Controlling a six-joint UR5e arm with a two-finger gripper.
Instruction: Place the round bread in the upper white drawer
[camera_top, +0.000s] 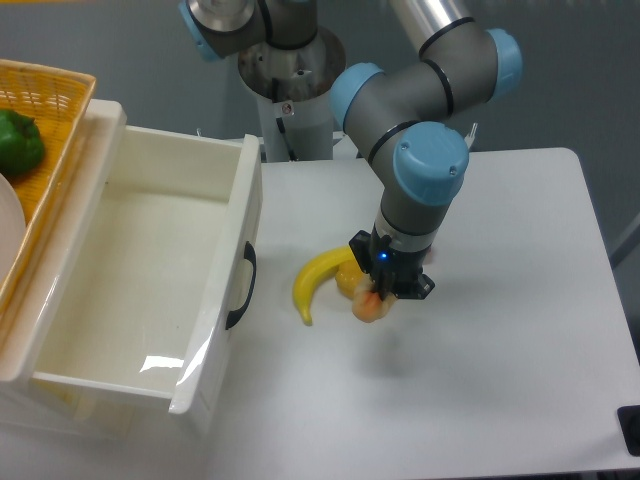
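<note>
The round bread (368, 310), a small pale orange-tan bun, sits between the fingertips of my gripper (377, 298), which points straight down and is shut on it. The bun seems to hang well above the white table, to the right of the banana. The upper white drawer (215, 300) stands pulled open at the left, its black handle (240, 287) facing the gripper. Its inside is empty. The drawer's front panel is about a hand's width left of the bun.
A yellow banana (316, 280) lies between the drawer and the gripper, with a yellow lump (347, 283) beside it, partly hidden by the gripper. A wicker basket (60, 95) with a green pepper (18, 142) stands behind the drawer at far left. The arm's base (290, 90) stands at the back.
</note>
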